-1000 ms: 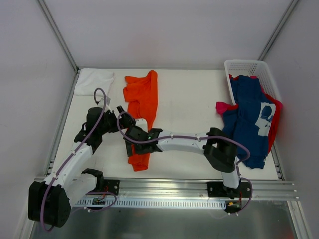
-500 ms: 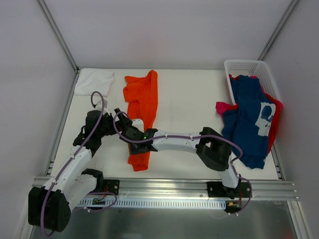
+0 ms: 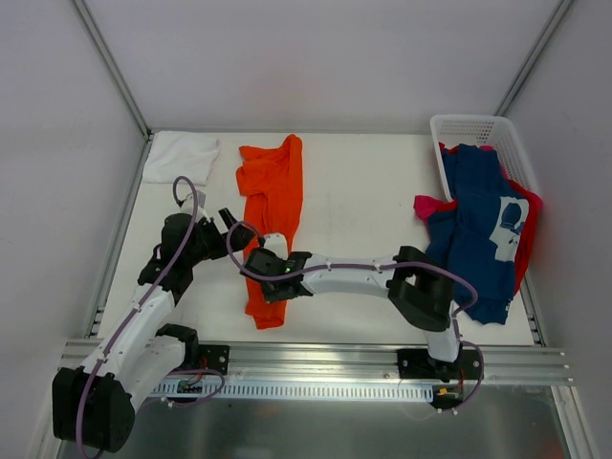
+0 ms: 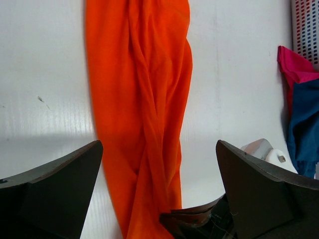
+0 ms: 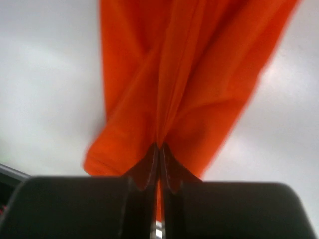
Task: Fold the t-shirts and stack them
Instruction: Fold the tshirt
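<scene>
Right gripper (image 5: 159,148) clamps tight on a fold of the orange t-shirt (image 3: 274,186), hiding part of its near end. Left gripper (image 4: 157,149) gapes wide, holding nothing, at its left edge. Well right, the navy t-shirt (image 3: 473,229) covers most of the pink-red one (image 3: 427,204).

the white surface (image 3: 363,210) bears an orange t-shirt (image 3: 273,186) left of centre, a white t-shirt (image 3: 180,155) at its far left corner, a basket (image 3: 473,129) and navy t-shirt (image 3: 473,239) far right.
</scene>
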{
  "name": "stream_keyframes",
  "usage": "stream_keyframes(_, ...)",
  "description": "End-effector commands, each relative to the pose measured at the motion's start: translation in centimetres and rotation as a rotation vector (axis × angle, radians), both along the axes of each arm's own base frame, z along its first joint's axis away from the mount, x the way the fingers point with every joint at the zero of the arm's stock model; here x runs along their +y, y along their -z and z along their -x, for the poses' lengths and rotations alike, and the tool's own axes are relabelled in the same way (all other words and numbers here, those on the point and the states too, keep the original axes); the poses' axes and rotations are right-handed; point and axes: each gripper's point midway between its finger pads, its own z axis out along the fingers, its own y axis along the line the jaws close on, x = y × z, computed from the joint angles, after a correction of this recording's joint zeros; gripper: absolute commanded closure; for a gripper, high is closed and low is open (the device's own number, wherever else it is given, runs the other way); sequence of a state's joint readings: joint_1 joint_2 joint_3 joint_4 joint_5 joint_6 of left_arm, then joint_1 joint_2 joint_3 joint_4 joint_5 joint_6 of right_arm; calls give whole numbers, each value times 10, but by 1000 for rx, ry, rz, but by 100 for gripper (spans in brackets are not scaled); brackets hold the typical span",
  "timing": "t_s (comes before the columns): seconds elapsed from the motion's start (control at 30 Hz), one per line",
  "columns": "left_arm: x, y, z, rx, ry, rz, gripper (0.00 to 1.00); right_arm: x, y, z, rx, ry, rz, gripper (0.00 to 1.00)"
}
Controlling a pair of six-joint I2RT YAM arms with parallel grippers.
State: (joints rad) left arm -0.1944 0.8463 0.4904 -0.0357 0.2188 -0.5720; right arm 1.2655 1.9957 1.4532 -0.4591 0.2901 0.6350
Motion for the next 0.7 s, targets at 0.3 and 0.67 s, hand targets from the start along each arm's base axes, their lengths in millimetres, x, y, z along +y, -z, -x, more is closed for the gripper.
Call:
stream_keyframes(0.3,-2,-23,-6,-85,9,31,1,-177,-114,-12,-311,223,138,100)
stream_keyframes(0.67,-2,-20,-7,-74,9,29,1,-212,-109,-14,-325,274,173,100)
